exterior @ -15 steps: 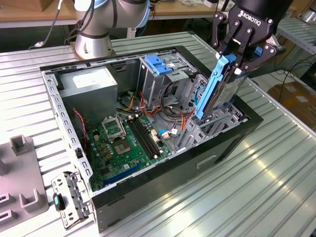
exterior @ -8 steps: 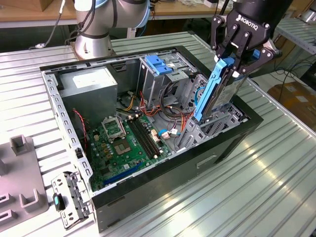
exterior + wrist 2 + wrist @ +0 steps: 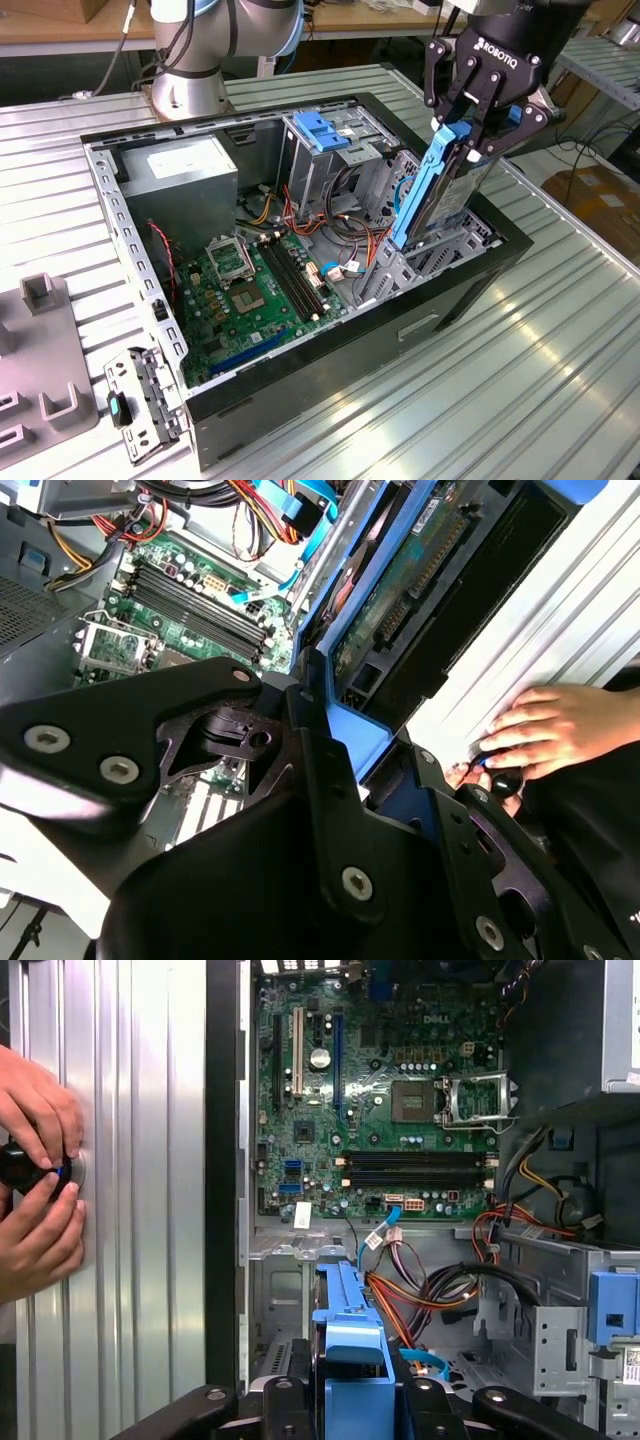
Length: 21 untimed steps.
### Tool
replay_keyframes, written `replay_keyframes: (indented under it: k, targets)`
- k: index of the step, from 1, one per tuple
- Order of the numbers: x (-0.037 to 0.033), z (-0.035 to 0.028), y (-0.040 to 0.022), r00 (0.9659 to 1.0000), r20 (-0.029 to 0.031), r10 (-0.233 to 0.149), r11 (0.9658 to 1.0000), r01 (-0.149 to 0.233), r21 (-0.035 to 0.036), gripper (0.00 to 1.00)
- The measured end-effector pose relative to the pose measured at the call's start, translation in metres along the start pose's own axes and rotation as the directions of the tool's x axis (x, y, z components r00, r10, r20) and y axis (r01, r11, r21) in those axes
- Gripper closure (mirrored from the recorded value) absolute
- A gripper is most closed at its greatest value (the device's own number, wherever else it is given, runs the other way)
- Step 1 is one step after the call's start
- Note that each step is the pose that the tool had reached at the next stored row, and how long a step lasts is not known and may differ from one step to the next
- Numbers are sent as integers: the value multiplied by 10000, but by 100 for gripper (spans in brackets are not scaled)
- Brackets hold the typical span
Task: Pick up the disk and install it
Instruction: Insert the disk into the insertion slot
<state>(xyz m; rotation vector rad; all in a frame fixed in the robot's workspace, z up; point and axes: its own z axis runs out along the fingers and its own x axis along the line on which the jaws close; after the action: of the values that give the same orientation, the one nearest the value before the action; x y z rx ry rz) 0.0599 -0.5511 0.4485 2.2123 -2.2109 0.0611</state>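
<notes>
Overhead, the gripper [image 3: 479,128] points down, clamping the disk [image 3: 452,195] nearly upright.

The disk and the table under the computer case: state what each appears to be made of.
The disk, clamped in the gripper: its side rails look like matte blue plastic, going by their even colour and moulded shape. Its body looks like grey metal, though little of it shows. The table: probably bare aluminium, since it is silvery and ribbed, with soft reflections.

The arm [image 3: 250,25] has silver-grey joints, blue caps [image 3: 297,22] and black cables [image 3: 178,40]; the black gripper [image 3: 482,118] bears white lettering and silver screws [image 3: 357,883].
</notes>
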Motion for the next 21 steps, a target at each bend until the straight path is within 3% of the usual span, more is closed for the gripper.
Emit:
replay_keyframes:
  k: [21]
  targets:
    - [-2, 58, 6, 10000, -3, 17, 10000, -17, -1, 63]
